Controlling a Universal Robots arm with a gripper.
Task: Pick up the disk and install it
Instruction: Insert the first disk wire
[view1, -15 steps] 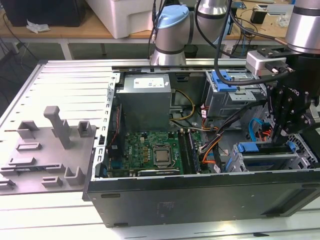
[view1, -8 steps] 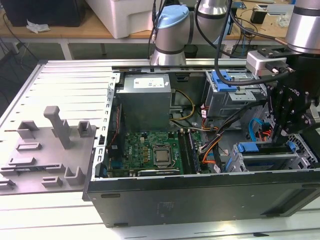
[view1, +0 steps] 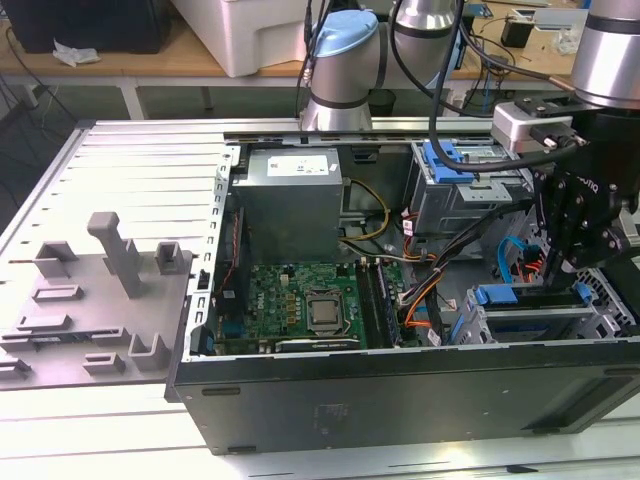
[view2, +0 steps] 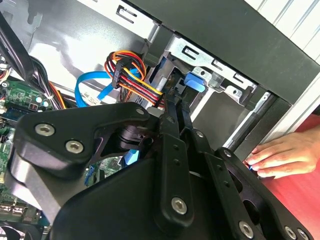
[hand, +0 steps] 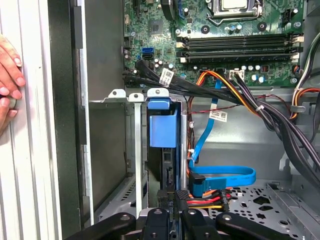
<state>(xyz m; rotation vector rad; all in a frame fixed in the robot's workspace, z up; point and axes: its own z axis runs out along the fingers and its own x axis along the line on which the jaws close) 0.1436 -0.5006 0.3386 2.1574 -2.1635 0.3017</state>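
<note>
Black metal claw (hand: 174, 194) down inside the open computer case (view1: 400, 390), slim fingers pinched tight on the thin edge of the disk (hand: 163, 127). The disk stands on edge in a slot of the grey sheet-metal cage (hand: 117, 95), with its glossy blue plastic bracket at the far end. A flat blue ribbon cable (hand: 225, 175) loops just beside it. A person's hand (hand: 7, 75) rests on the ribbed table outside the case wall.
</note>
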